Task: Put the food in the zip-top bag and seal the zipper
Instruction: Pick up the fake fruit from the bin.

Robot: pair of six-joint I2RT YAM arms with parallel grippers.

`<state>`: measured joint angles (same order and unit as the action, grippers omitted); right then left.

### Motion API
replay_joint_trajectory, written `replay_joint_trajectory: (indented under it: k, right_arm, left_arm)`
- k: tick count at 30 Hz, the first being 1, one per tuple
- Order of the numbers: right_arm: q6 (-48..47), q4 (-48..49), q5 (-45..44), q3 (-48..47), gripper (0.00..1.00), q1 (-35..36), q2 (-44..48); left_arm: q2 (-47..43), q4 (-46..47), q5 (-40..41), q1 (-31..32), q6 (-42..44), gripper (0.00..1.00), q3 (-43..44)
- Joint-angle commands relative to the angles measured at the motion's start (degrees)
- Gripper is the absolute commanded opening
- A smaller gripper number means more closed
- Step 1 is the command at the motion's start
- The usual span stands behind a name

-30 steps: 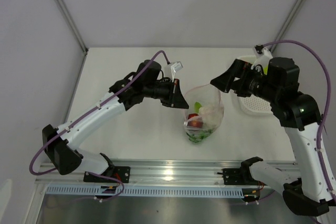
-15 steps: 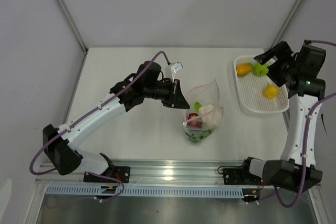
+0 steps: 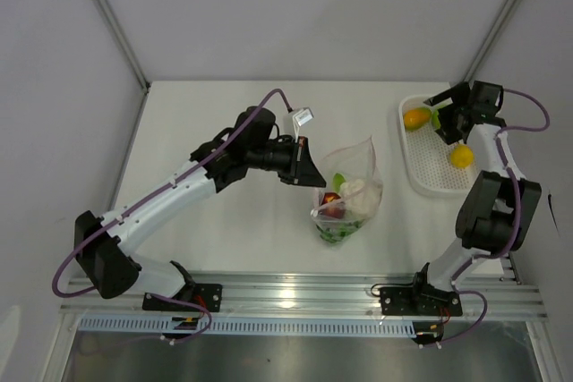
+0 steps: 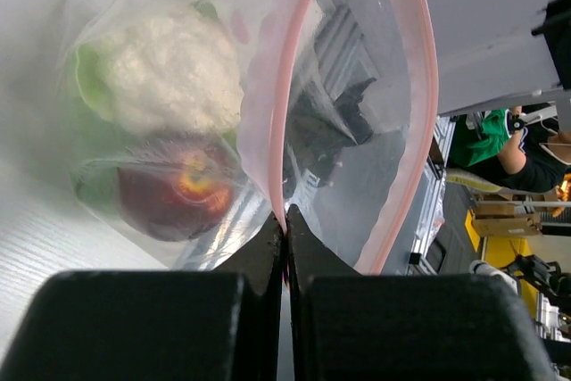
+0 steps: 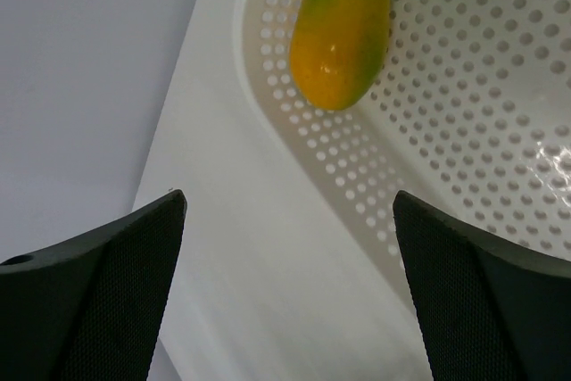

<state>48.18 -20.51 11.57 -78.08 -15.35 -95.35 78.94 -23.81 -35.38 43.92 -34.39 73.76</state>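
While clamping the left gripper (image 4: 285, 216) on the pink zipper strip (image 4: 268, 136) of the floppy clear bag (image 3: 351, 185) mid-table, hovering the right gripper (image 5: 287, 211), jaws wide apart, near a slick orange-green plastic fruit (image 5: 341, 33) in the white perforated basket (image 5: 464, 158). Probably being light and slippery, so aiming for its narrow middle.

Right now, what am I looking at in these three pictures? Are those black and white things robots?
Yes! They are two robot arms bolted to a white table. One picture looks down from above. The other two come from little cameras on each arm's wrist.

The left hand is shut, pinching the pink zipper edge of a clear bag. Inside the bag are toy foods, such as a red apple and a white lumpy piece.

The right hand is open and holds nothing. It hovers above the edge of a white basket full of holes, where an orange-green fruit and a yellow fruit lie.
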Motion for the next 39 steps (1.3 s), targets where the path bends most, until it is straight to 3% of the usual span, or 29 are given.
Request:
replay_joint_trajectory:
  k: [1, 10, 21, 25, 26, 28, 34, 39]
  right_arm:
    - [4.5, 10.9, -5.8, -0.1, 0.99, 1.4, -6.0]
    - [7.1, 15.8, -13.3, -6.7, 0.99, 4.9, -20.9]
    - [6.4, 18.8, -16.8, -9.7, 0.97, 5.8, -27.9]
    - [6.0, 19.3, -16.8, -9.6, 0.86, 5.9, -28.7]
    - [5.8, 19.6, -16.5, -9.4, 0.67, 5.8, -28.6]
    - [5.8, 19.9, -14.8, -8.3, 0.46, 5.6, -28.6]
    - [5.4, 21.2, -12.7, -5.9, 0.38, 5.5, -26.1]
    - [1.1, 16.4, -13.5, -3.0, 0.34, 6.8, -15.4]
  left_arm:
    - [-2.4, 4.4, -1.1, 0.3, -1.1, 0.01, -1.5]
    - [0.1, 3.5, -0.5, 0.3, -0.2, 0.01, 0.3]
    - [2.8, 3.1, -0.7, 0.3, -0.6, 0.01, 2.5]
    - [3.7, 3.1, -1.0, 0.3, -0.9, 0.01, 2.9]
    - [3.7, 3.1, -1.1, 0.3, -0.9, 0.0, 2.9]
    - [3.6, 3.1, -0.8, 0.3, -1.0, 0.01, 2.6]
    - [2.3, 2.5, -0.6, 0.3, -1.0, 0.01, 2.4]
    - [1.1, 1.7, 0.0, 0.3, -0.7, 0.01, 2.1]
